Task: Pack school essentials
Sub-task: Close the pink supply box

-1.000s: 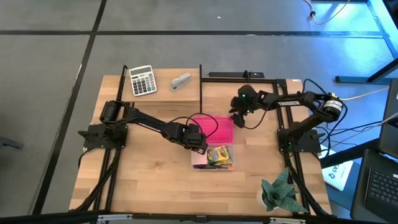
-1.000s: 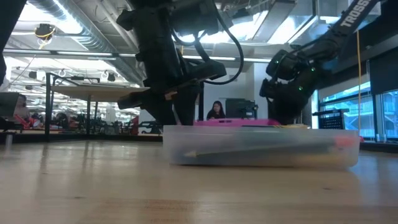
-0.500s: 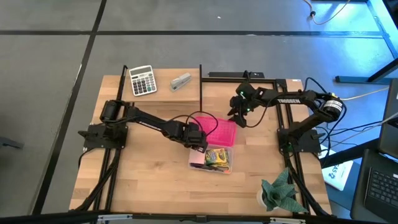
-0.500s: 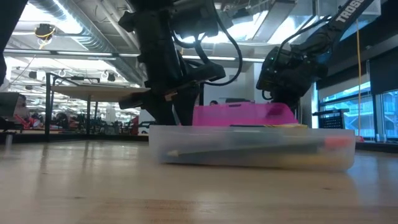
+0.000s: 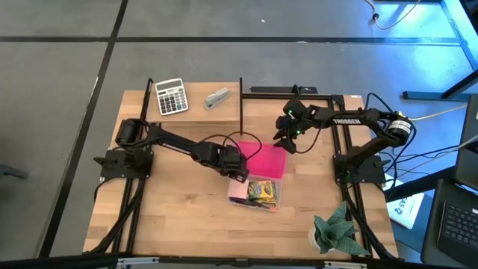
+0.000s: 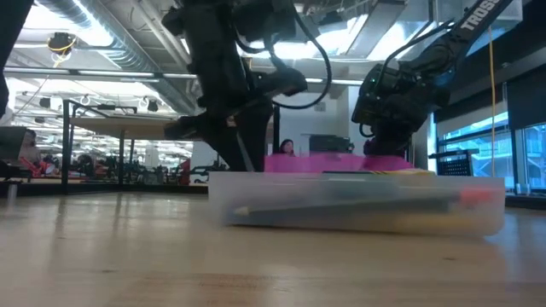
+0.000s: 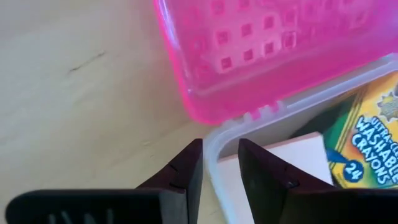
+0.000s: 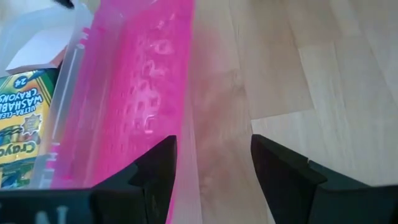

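Left gripper (image 7: pixel 216 163) part open over clear box (image 7: pixel 217 138) rim; right gripper (image 8: pixel 211 163) open above pink lid (image 8: pixel 146 93)

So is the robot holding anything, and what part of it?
No. The left gripper is part open over the clear pencil box's corner rim, near the pink lid. The right gripper is open, holding nothing.

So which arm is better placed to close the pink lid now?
Probably the right: right gripper hovers open by the pink plastic lid, while left gripper is part open over the clear plastic box wall.
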{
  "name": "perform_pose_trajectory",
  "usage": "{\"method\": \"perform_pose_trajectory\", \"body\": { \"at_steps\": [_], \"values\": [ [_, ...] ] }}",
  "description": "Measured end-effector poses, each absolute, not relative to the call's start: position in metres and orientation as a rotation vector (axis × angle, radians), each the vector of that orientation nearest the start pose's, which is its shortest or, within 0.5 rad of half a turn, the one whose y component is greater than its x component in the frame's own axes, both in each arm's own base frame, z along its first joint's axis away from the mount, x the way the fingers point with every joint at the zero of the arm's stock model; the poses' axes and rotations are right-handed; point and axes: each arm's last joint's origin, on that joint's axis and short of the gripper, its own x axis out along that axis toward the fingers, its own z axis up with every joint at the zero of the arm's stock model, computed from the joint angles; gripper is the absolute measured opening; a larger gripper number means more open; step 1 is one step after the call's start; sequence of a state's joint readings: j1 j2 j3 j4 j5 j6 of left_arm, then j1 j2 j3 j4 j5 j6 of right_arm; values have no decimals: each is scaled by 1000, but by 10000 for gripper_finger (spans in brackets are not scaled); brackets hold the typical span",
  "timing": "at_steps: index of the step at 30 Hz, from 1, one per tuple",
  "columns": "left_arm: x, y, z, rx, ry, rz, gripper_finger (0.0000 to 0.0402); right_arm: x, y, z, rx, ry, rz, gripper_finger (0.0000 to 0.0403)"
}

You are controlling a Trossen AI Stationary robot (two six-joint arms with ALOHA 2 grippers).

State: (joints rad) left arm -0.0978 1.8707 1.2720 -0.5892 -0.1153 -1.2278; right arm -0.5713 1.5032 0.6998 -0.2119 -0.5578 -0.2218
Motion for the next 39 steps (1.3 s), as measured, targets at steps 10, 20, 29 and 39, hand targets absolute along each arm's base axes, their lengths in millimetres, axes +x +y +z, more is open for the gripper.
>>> {"method": "perform_pose_trajectory", "body": {
  "at_steps": [10, 20, 29, 39],
  "values": [
    [355, -31, 197, -936, 1013, 743, 96, 231, -130, 154, 322, 854, 64, 209],
    [352, -43, 200, -942, 1052, 691, 96, 230, -135, 138, 257, 978, -66, 209],
    [351, -45, 199, -931, 1064, 698, 96, 234, -134, 115, 269, 1058, -18, 209],
    [351, -47, 199, -932, 1066, 688, 96, 233, -131, 121, 247, 1024, 48, 209]
  ]
}}
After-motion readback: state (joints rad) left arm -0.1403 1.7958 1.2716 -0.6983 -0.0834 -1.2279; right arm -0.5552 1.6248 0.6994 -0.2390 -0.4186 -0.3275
